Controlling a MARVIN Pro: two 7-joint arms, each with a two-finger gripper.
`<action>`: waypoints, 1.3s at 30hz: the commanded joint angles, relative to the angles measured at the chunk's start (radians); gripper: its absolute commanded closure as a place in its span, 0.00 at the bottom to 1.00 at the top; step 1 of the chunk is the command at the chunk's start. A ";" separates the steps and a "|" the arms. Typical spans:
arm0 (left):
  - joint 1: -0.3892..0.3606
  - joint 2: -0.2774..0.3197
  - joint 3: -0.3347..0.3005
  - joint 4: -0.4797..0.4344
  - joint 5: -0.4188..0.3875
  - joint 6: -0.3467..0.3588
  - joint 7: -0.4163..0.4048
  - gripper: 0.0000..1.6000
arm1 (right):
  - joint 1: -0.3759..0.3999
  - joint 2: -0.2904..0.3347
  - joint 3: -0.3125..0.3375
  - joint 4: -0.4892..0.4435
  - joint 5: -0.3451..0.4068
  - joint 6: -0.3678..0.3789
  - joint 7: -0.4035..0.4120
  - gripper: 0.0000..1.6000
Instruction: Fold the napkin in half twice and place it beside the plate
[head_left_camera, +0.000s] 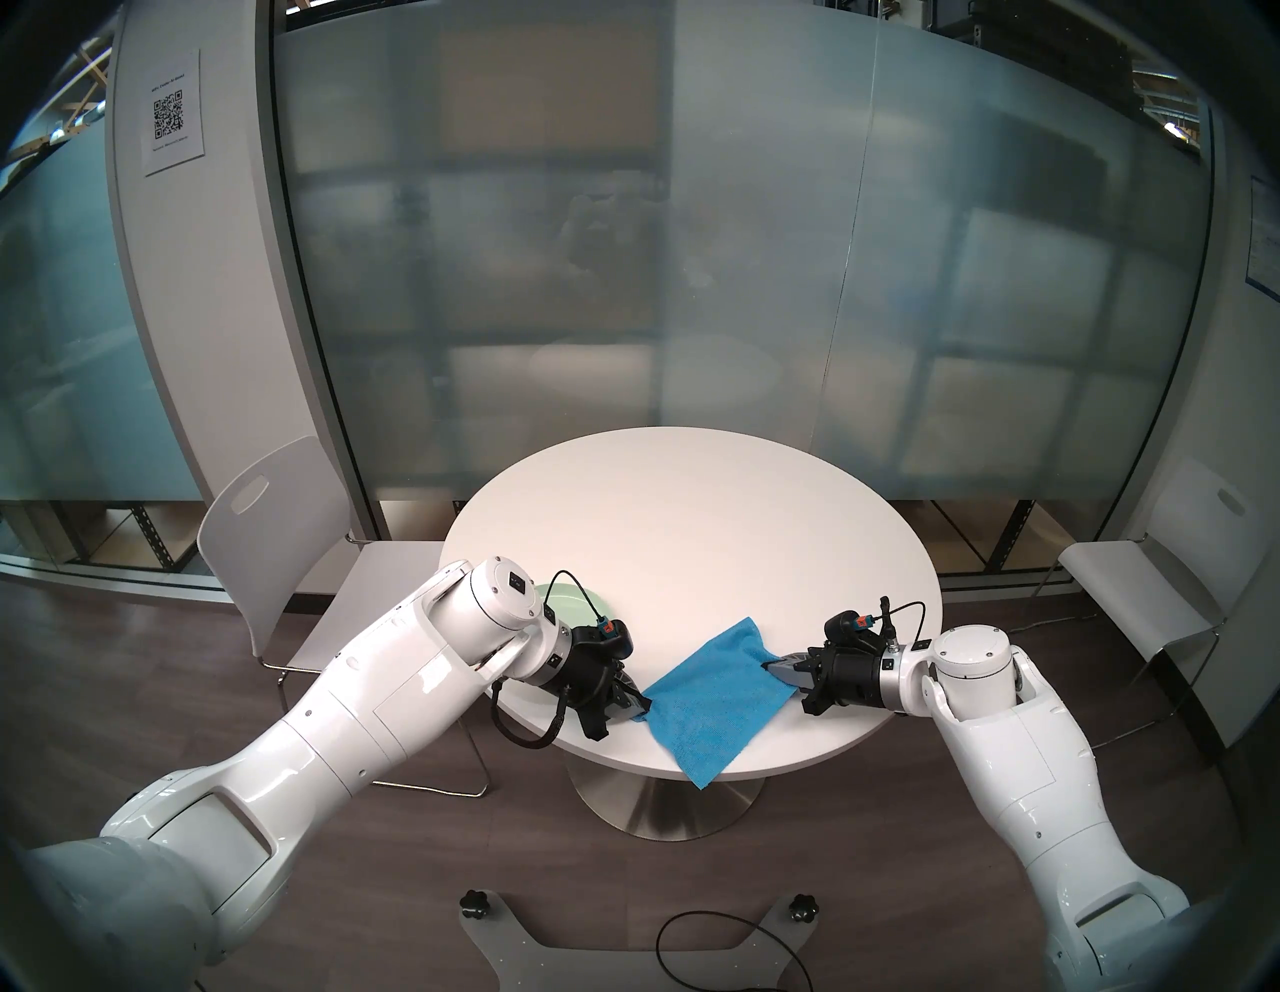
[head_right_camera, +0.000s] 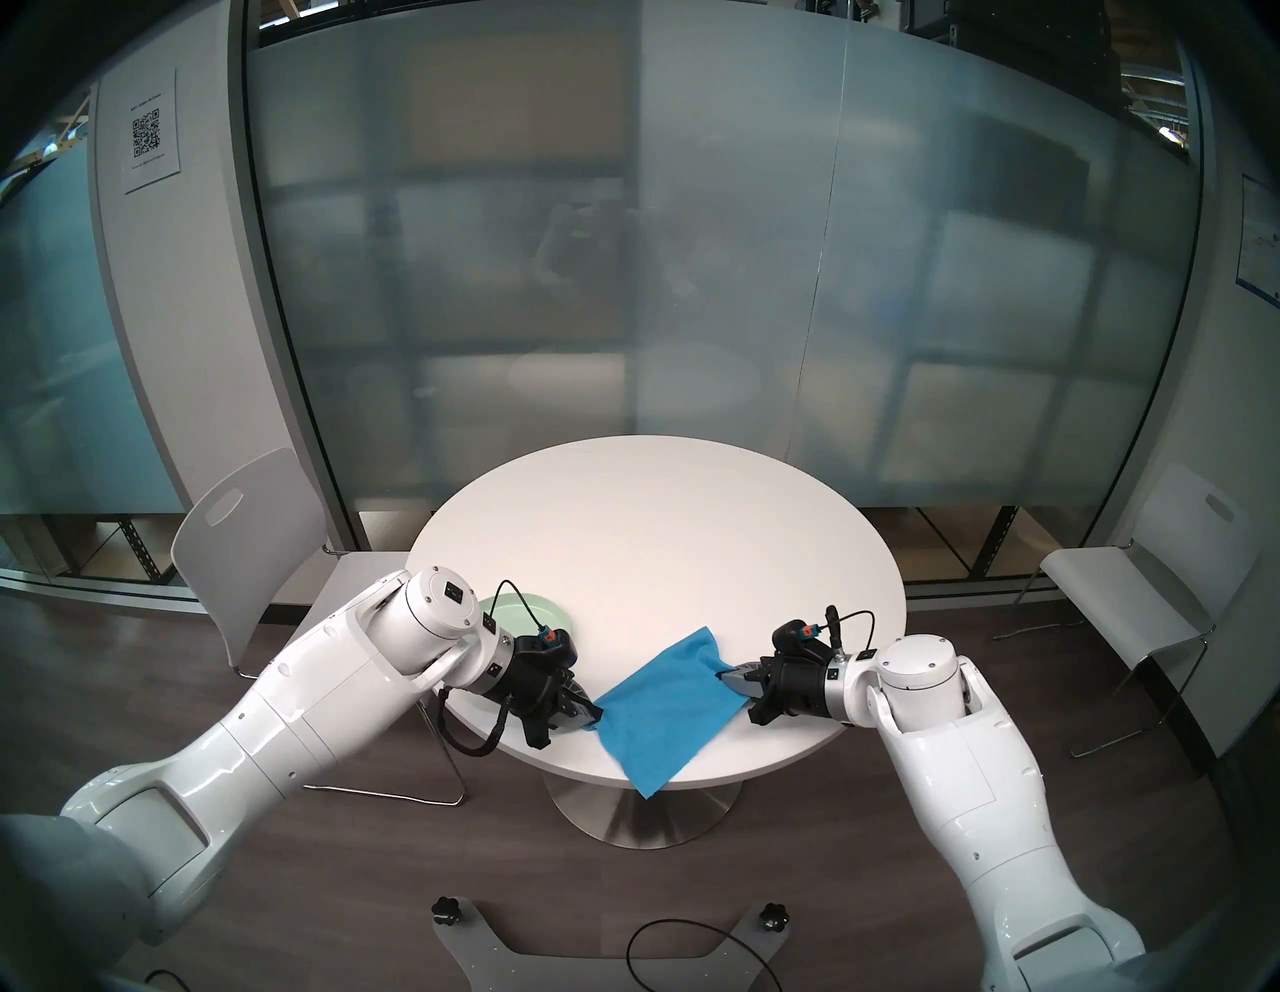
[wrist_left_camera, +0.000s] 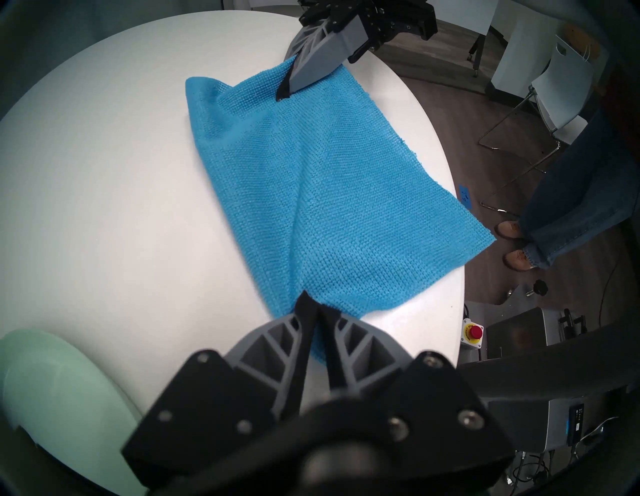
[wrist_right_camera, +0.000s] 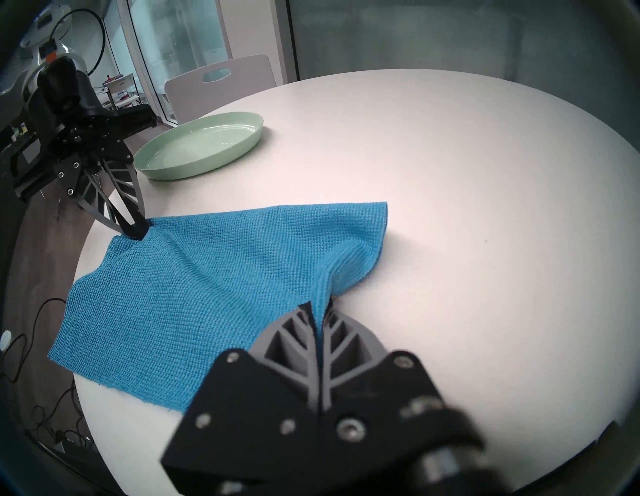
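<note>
Hanging corner: one corner of the napkin (head_left_camera: 717, 693) droops over the near edge of the table (head_left_camera: 692, 526), off the top and unsupported.
Napkin: a single blue layer spread as a diamond near the near edge; no crease or doubled layer shows, so I judge neither fold is made.
Left gripper: the left gripper (wrist_left_camera: 313, 311) is clenched on the napkin's left corner, low over the near-left part of the table; cloth bunches between its tips in the left wrist view.
Right gripper: the right gripper (wrist_right_camera: 320, 310) is clamped on the opposite edge of the cloth, on the near-right side; a ridge of fabric rises into its closed tips.
Far corner: the corner pointing toward the table's middle lies flat, with a soft wrinkle running toward the right gripper.
Plate: the green plate (wrist_right_camera: 199, 147) sits by the left edge, behind the left gripper, well apart from the napkin; it is empty.
Done: both grips look taken, cloth pulled fairly taut between them.
Left: by my reading, everything that counts: first fold, second fold, then setting the folded cloth beside the plate.
Risk: the overhanging corner may drag the cloth or spoil the first fold's alignment.
</note>
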 joint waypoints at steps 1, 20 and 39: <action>-0.001 0.004 -0.027 -0.018 -0.019 0.004 0.005 0.63 | 0.018 0.007 0.011 -0.025 -0.002 0.000 -0.007 1.00; -0.003 0.006 -0.057 -0.039 -0.047 0.020 0.012 0.62 | 0.017 0.024 0.016 -0.026 -0.010 0.007 -0.015 1.00; 0.004 0.007 -0.100 -0.032 -0.064 0.033 0.044 0.62 | 0.094 0.037 0.050 -0.032 0.002 -0.015 -0.006 1.00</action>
